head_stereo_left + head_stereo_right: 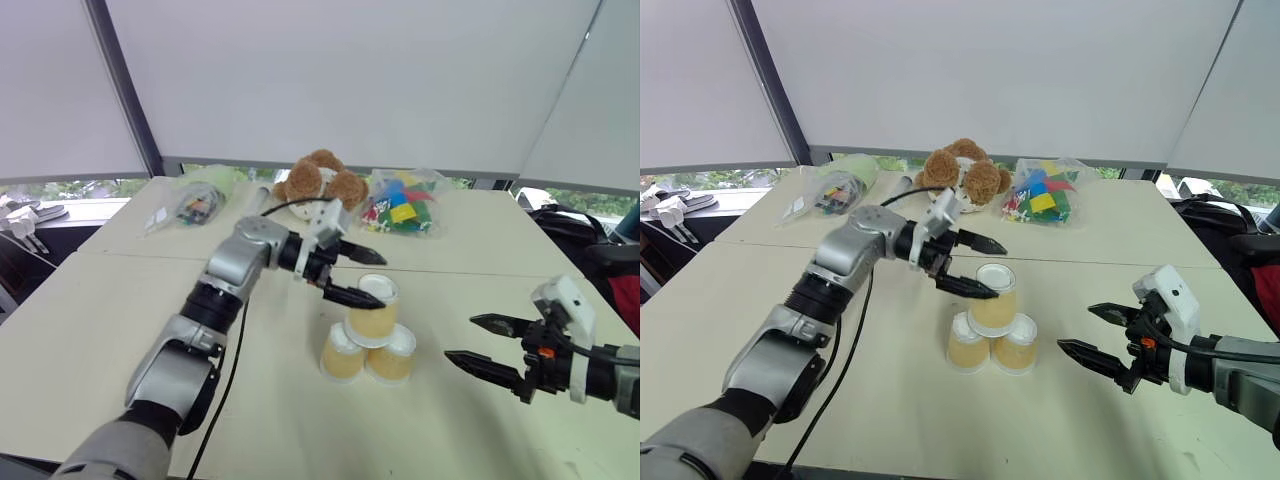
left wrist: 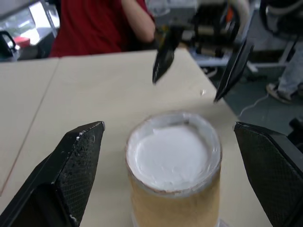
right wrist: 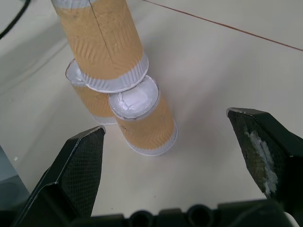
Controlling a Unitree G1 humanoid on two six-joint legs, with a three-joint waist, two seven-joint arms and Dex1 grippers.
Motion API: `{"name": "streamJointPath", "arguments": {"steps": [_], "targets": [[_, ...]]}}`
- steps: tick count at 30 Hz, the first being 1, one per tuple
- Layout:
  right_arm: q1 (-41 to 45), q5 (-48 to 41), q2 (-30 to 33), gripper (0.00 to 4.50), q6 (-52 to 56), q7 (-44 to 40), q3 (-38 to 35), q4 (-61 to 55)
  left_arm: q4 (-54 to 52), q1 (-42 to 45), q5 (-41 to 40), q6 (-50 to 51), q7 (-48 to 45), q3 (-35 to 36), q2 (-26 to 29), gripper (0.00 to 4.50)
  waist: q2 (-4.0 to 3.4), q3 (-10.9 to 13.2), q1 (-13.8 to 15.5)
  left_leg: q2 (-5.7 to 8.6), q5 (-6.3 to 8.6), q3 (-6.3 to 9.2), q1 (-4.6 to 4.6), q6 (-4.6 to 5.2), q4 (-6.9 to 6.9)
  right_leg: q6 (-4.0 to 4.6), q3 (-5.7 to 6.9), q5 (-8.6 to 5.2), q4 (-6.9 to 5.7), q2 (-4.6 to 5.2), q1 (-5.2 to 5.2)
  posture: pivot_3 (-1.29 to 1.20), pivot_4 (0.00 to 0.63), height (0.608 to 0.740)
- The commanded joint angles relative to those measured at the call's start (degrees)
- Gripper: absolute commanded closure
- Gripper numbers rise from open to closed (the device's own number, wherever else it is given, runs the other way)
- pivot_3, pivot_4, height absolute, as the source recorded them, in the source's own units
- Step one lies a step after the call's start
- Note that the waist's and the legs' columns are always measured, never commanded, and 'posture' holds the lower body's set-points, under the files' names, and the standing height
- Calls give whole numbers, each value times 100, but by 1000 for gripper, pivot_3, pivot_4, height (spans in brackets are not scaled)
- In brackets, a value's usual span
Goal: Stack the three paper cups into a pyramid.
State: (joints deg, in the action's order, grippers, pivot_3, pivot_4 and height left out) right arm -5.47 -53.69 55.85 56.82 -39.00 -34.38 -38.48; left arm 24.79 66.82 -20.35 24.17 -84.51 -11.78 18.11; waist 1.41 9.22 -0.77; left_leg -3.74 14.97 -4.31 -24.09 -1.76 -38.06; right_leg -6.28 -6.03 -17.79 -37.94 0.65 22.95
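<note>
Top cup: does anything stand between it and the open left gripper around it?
Nothing visible. The top cup sits upside down on the two lower cups, and the left gripper has its fingers spread on either side, clear of its wall.

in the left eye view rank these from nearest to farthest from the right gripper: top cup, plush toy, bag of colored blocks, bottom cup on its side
1. bottom right cup, just left of the right gripper.
2. top cup, sitting on the two lower cups.
3. bag of colored blocks, far side of the table.
4. plush toy, farther left beside that bag.
</note>
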Motion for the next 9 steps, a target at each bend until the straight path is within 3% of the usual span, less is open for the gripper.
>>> {"name": "streamJointPath", "arguments": {"steps": [1,5,9], "targets": [[84,84,97,0,-169,-108,36,88,32,498,-306,152,-60,489,226,19,0,0,0,0,0,0,0,0,0,0,0,0,0,0,0,0,150,740],[199,189,46,0,-358,-235,114,375,558,628,-207,146,276,893,741,19,-5,-3,-19,0,0,0,3,0,0,0,0,0,-1,-1,0,0,150,740],[239,571,-120,0,-805,-300,236,852,322,-241,-100,447,766,1222,1603,19,-10,-6,-84,-3,0,-4,17,1,7,-1,-6,0,-9,-2,-1,0,150,740]]}}
